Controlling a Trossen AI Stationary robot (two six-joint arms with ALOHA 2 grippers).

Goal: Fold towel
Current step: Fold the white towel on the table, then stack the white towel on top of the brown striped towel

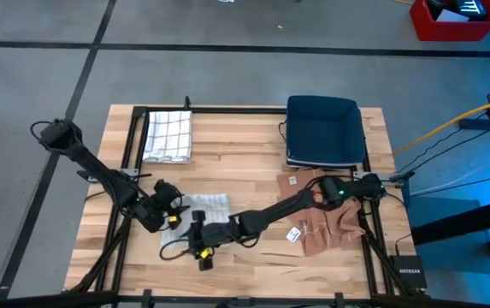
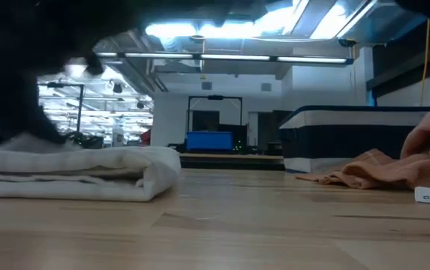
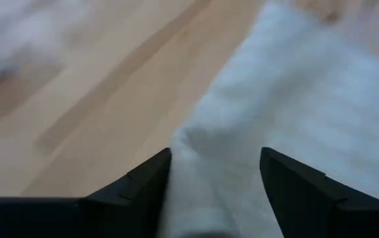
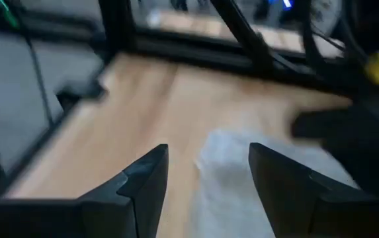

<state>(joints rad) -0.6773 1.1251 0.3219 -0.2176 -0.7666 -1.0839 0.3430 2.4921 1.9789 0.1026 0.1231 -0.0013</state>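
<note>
Working on the white towel (image 1: 212, 205), lying on the wooden table (image 1: 245, 171) toward its front and left of centre, already doubled over at least once, judging by the rolled, layered edge seen from table height. Not yet squared off like the checked towel (image 1: 168, 135) parked flat at the back left corner, probably out of the way as finished work.

Bringing the left gripper (image 3: 215, 162) in low at the towel's left side, fingers spread and released, straddling a raised fold of the white cloth so that the fold sits between them. Nothing pinched yet, as far as can be told; placed that way, most likely, to close on the edge and lift it over.

Reaching the right gripper (image 4: 209, 155) across from the right side to the towel's near edge, fingers likewise apart and empty, a corner of the cloth just ahead of the tips. Set at a second point along the cloth, presumably so that the fold can rise evenly from two ends rather than sag from one.

Leaving the tan cloth (image 1: 326, 227) crumpled at the right, under the right arm, and the blue bin (image 1: 324, 128) behind it, both well apart from the working spot.
</note>
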